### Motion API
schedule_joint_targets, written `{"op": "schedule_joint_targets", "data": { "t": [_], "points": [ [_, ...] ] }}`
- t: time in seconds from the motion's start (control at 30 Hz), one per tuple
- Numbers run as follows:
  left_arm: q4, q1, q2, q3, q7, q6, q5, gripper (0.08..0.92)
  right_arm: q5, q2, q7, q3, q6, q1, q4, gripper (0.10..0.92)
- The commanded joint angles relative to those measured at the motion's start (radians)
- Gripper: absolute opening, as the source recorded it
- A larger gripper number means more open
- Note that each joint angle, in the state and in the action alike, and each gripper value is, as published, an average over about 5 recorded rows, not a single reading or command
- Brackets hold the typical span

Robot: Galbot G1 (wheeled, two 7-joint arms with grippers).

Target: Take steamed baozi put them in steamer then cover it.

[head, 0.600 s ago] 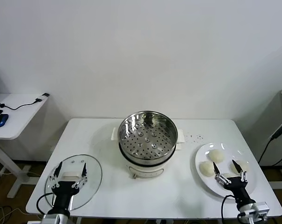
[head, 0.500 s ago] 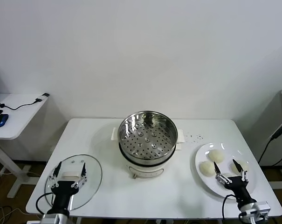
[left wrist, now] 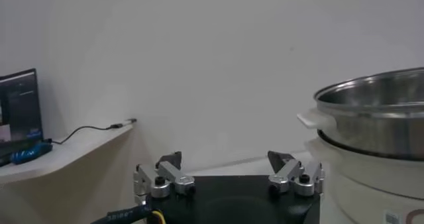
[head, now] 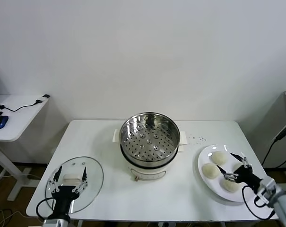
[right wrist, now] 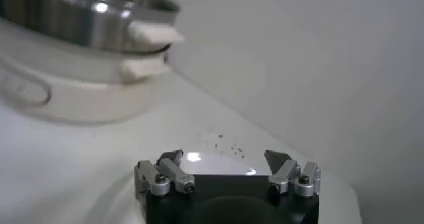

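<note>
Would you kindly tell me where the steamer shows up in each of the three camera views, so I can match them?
Head view: the steamer stands mid-table, between the glass lid and the plate of buns.
Left wrist view: its steel basket fills the right edge, above the white base.
Right wrist view: it sits in the upper left corner, partly cut off.
Shared landmark: the white side handle.

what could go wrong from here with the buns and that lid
1. The baozi lie close together on the white plate; the right gripper's open fingers could nudge a neighbour while closing on one.
2. The plate sits near the table's right edge, so a shove might slide it off.
3. The glass cover lies at the front left corner under the left gripper; a poor grip on its handle could drop it.
</note>
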Motion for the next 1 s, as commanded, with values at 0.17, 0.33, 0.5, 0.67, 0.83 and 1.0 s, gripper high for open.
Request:
{"op": "schedule_joint_targets", "data": {
  "t": [0.17,0.33,0.5,0.67,0.83,1.0],
  "points": [
    [0.005,0.005,0.003,-0.008,-0.016,-0.003,-0.005,0.823,-0.170,-0.335,-0.362,-1.090,-0.010,1.045,-0.350,0.823],
    [0.017,0.004,0.001,-0.009,-0.020,-0.003,-0.008,0.823,-0.171,-0.266,-0.409,-1.385,0.021,1.303,-0.441,0.823],
    [0.026,0.000,0.000,-0.010,-0.022,-0.003,-0.007,0.823,-0.159,-0.156,-0.429,-1.535,0.028,1.418,-0.537,0.823],
    [0.031,-0.002,0.000,-0.017,-0.023,-0.002,-0.006,0.823,-0.145,-0.060,-0.428,-1.570,0.026,1.416,-0.626,0.823],
    [0.041,-0.007,0.001,-0.023,-0.023,-0.002,-0.007,0.823,-0.110,0.004,-0.428,-1.588,0.024,1.403,-0.675,0.823],
    [0.047,-0.013,0.002,-0.023,-0.022,0.005,-0.046,0.823,-0.114,0.070,-0.429,-1.573,0.037,1.376,-0.729,0.823]
  ]
}}
